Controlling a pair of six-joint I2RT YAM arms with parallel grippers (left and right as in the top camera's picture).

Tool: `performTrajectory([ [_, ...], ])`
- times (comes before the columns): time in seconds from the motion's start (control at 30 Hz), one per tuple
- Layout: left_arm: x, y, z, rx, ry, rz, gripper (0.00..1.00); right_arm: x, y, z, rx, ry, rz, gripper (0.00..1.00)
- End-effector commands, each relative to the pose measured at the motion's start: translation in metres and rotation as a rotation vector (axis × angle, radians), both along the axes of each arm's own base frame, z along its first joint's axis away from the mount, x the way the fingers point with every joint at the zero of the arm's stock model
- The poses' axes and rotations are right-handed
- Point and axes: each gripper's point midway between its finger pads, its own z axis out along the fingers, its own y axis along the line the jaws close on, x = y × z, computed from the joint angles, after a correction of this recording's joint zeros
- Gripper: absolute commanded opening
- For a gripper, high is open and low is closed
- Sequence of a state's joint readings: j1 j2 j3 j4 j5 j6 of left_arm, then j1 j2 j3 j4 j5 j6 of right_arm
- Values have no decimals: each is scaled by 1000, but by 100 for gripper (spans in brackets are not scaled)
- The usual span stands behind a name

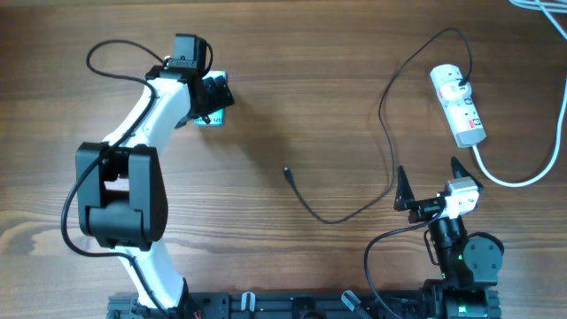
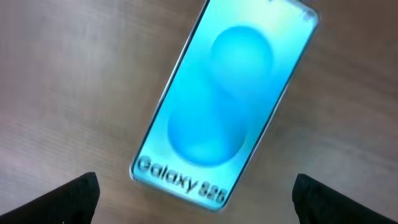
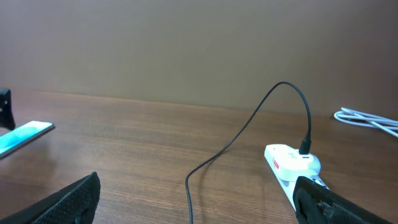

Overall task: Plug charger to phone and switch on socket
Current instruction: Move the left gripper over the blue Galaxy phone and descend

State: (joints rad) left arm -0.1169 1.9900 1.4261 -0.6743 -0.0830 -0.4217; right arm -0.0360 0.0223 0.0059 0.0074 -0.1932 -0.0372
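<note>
Hovering with left pincer [image 2: 196, 190] spread above phone [image 2: 217, 106], right pincer [image 3: 196, 193] spread and idle — plugging not yet begun — next calling for gripping phone with left pincer.

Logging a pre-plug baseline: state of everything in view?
phone: screen lit, lying flat on table
power strip: switch position unreadable
charger: adapter on power strip, free plug loose on table
left gripper: open, above phone
right gripper: open, empty
</note>
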Motion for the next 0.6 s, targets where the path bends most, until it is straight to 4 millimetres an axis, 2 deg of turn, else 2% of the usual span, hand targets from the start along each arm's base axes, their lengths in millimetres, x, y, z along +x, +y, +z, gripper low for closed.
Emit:
performTrajectory([
  [0.0, 9, -3, -4, 62, -26, -191, 100, 0, -3, 2, 13, -8, -16, 100],
  [0.1, 7, -8, -24, 77, 4, -300, 100, 0, -3, 2, 13, -8, -16, 100],
  [0.3, -5, -8, -65, 65, 103, -313, 100, 0, -3, 2, 13, -8, -16, 100],
  [0.37, -5, -8, -65, 65, 104, -313, 93, 0, -3, 2, 13, -8, -16, 100],
  [0.5, -4, -9, -65, 65, 100, -313, 88, 0, -3, 2, 13, -8, -16, 100],
  [0.57, -9, -9, -66, 59, 122, -315, 79, 0, -3, 2, 14, -8, -16, 100],
])
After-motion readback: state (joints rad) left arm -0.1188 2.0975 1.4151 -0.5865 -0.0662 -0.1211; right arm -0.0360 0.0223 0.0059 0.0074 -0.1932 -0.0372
